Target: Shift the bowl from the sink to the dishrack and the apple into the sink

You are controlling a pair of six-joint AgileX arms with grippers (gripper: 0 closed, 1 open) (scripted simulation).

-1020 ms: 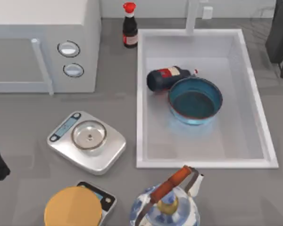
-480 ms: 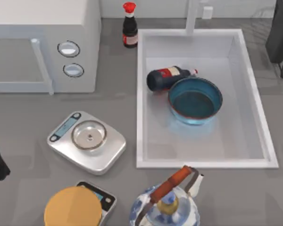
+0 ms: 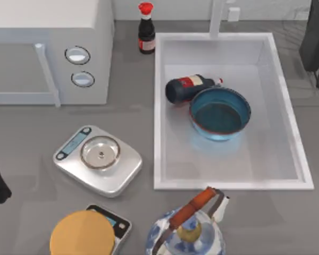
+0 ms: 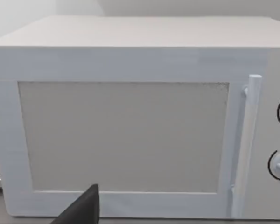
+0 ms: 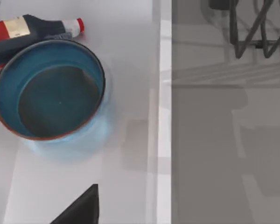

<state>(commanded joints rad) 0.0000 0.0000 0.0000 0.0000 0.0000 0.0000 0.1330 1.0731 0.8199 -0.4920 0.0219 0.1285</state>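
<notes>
Top view: the bowl sits in the sink, touching a fallen bottle at its 10 o'clock.

Right wrist view: bowl toward 10 o'clock, nearer my right arm; finger states cannot be told.

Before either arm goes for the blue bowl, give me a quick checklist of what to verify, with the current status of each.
1. Round blue bowl sits upright on the floor of the white rectangular sink: ok.
2. Bowl free of neighbours: not ok; the dark bottle with the red label lies on its side against the bowl's rim.
3. Bowl is empty: ok, in the right wrist view its dark teal inside holds nothing.
4. Dark wire dishrack stands on the counter beyond the sink's rim: ok; free space in it: cannot tell.
5. Red apple located: cannot tell.
6. Gripper fingers ready: cannot tell for both arms.
</notes>
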